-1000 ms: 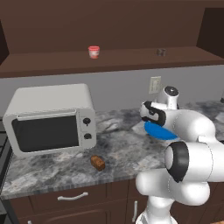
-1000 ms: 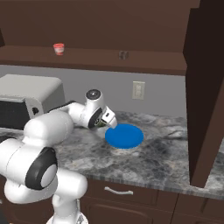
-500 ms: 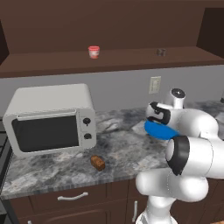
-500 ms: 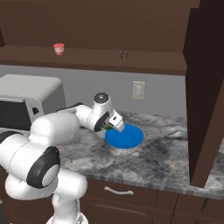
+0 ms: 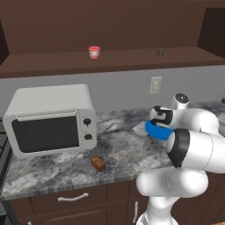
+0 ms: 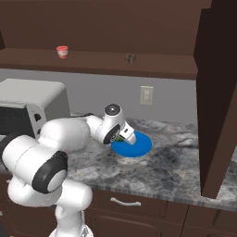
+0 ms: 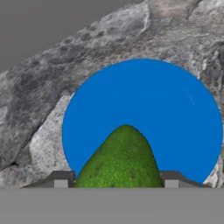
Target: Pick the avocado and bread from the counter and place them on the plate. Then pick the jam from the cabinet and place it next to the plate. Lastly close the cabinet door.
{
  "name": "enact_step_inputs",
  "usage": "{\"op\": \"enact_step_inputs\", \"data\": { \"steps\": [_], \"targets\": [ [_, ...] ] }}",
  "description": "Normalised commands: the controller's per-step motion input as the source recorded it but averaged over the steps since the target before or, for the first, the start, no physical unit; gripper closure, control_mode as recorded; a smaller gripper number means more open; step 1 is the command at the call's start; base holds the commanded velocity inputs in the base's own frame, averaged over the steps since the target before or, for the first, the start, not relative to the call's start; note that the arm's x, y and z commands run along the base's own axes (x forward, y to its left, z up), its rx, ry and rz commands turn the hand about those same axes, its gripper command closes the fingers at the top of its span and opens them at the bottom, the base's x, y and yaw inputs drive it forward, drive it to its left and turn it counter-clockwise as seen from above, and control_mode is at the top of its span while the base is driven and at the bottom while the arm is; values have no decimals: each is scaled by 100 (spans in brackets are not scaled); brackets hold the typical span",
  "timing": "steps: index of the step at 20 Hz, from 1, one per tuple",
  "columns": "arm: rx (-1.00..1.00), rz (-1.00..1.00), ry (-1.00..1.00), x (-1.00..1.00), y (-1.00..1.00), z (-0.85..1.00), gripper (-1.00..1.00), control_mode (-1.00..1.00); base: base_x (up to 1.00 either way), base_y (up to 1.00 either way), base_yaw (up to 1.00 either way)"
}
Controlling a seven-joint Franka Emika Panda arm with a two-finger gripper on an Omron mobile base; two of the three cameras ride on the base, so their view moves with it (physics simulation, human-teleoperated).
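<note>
The green avocado (image 7: 122, 159) sits between my gripper's (image 7: 116, 181) finger tips, which are shut on it. It hangs just above the near side of the blue plate (image 7: 175, 118). From the base, the gripper (image 6: 124, 136) hovers over the left edge of the plate (image 6: 139, 146) on the marbled counter (image 5: 123, 149). The brown bread (image 5: 98, 163) lies near the counter's front edge, in front of the microwave. The red-lidded jam (image 5: 94, 52) stands on the cabinet shelf (image 5: 132, 59). The cabinet door (image 6: 217, 92) stands open at the right.
A white microwave (image 5: 50, 118) takes up the counter's left end. A small dark object (image 5: 161, 52) sits on the shelf to the right of the jam. A wall outlet (image 6: 146, 95) is behind the plate.
The gripper has swung right and down with the avocado, from beside the plate to just over it. Bread and jam have not moved.
</note>
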Motion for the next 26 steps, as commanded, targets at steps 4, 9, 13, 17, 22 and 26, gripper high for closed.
{"op": "enact_step_inputs", "data": {
  "steps": [4,9,13,17,22,26],
  "targets": [
    [0,-2,0,0,-8,-21,100,-100,0,0,0],
    [0,-2,0,0,-1,-18,-100,-100,0,0,0],
    [0,-2,0,0,-2,-17,-100,-100,0,0,0],
    [0,-2,0,0,-7,-15,-100,-100,0,0,0],
    [0,-2,1,0,-12,-7,-100,-100,0,0,0],
    [0,-2,4,0,-12,16,-100,-100,0,0,0]
  ]
}}
